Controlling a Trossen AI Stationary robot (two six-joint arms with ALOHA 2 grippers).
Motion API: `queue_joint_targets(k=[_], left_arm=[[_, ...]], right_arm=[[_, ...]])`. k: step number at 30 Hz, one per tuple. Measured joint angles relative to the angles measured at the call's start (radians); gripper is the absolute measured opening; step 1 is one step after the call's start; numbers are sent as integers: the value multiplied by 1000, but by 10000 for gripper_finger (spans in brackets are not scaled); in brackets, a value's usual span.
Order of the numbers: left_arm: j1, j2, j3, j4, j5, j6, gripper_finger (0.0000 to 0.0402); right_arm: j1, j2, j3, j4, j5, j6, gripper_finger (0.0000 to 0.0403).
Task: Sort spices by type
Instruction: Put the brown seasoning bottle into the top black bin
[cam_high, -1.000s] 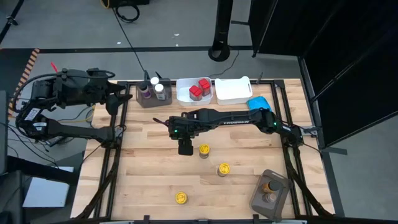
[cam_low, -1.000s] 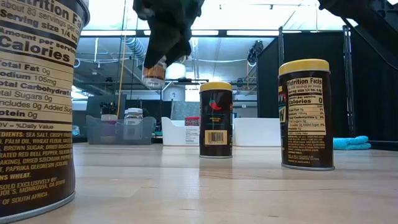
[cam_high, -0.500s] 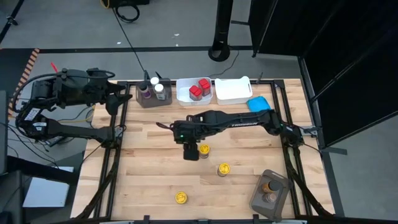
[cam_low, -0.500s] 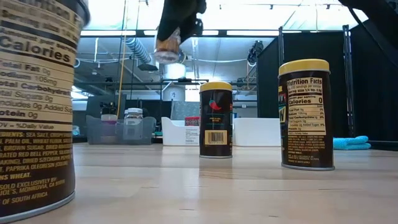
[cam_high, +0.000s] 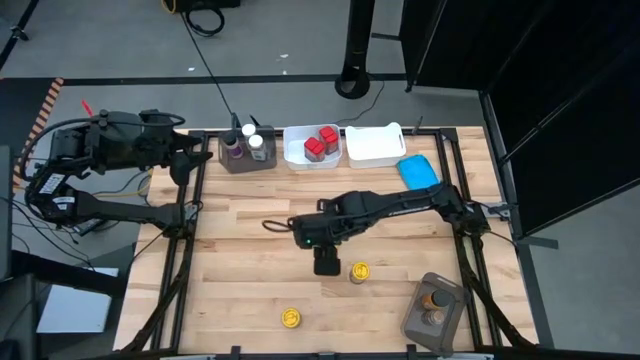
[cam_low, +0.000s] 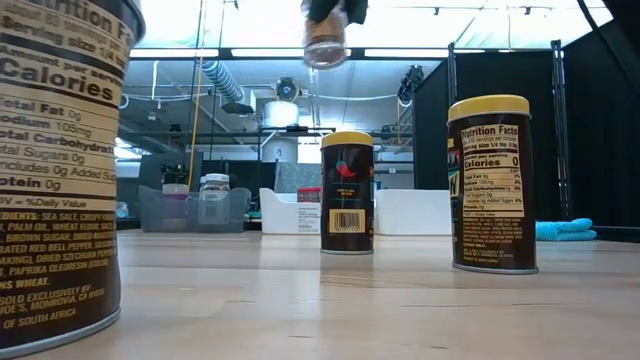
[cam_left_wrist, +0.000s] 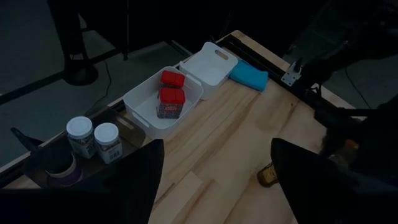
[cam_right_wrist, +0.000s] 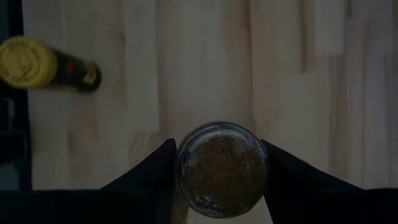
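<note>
My right gripper (cam_high: 325, 262) hangs over the middle of the table, shut on a clear glass jar of brown spice (cam_right_wrist: 221, 174), which the low view shows high above the wood (cam_low: 325, 40). Yellow-lidded dark jars stand on their bases on the table: one (cam_high: 359, 271) just right of the gripper, one (cam_high: 291, 318) near the near edge, and another (cam_low: 347, 190) in the low view. My left gripper (cam_left_wrist: 214, 186) waits open by the table's far left corner (cam_high: 183, 158). My right gripper pinches the glass jar between its two fingers (cam_right_wrist: 152, 180), which sit on opposite sides of its round wall (cam_right_wrist: 181, 163). It comes from above, pointing down. The jar hangs upright below the fingers, lifted clear; its upper end is hidden by the gripper.
Along the far edge stand a grey bin (cam_high: 232, 163) with white-capped jars (cam_high: 255, 143), a white tub (cam_high: 295, 152) with red-capped jars (cam_high: 320, 141), another white tub (cam_high: 373, 146) and a blue cloth (cam_high: 418, 170). A grey bin (cam_high: 433, 310) with jars sits at the near right.
My right gripper has carried the glass jar toward the near edge and to the right, rising as it went, and now stands beside the yellow-lidded jars. The jar has stayed in the hold throughout.
</note>
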Motion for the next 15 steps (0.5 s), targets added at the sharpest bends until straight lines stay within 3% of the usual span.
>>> queue_joint_targets(k=[15], left_arm=[[0,0,0,-2,0,1,301]], right_arm=[[141,-19,0,-92,0,141,195]])
